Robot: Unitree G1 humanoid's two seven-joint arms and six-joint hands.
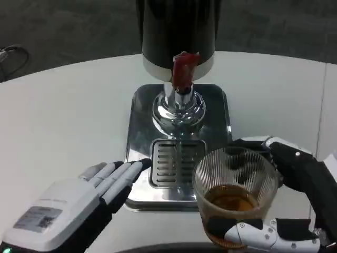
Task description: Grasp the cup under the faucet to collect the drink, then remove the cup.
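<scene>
A ribbed clear glass cup (235, 194) with brown drink in its bottom is at the lower right, off the drip tray. My right hand (284, 200) grips it, fingers wrapped behind it and thumb across its near side. The dispenser (178, 31) stands at the back, black with a silver band, a red tap lever (184, 70) and a chrome faucet (179, 105) below it. The silver drip tray (178, 158) with its slotted grate lies under the faucet. My left hand (79, 203) is held above the table at the tray's left edge, fingers stretched out and holding nothing.
The round white table (63, 116) spreads out to the left and right of the dispenser. A dark cable (10, 55) lies at the far left edge. Grey floor lies beyond the table.
</scene>
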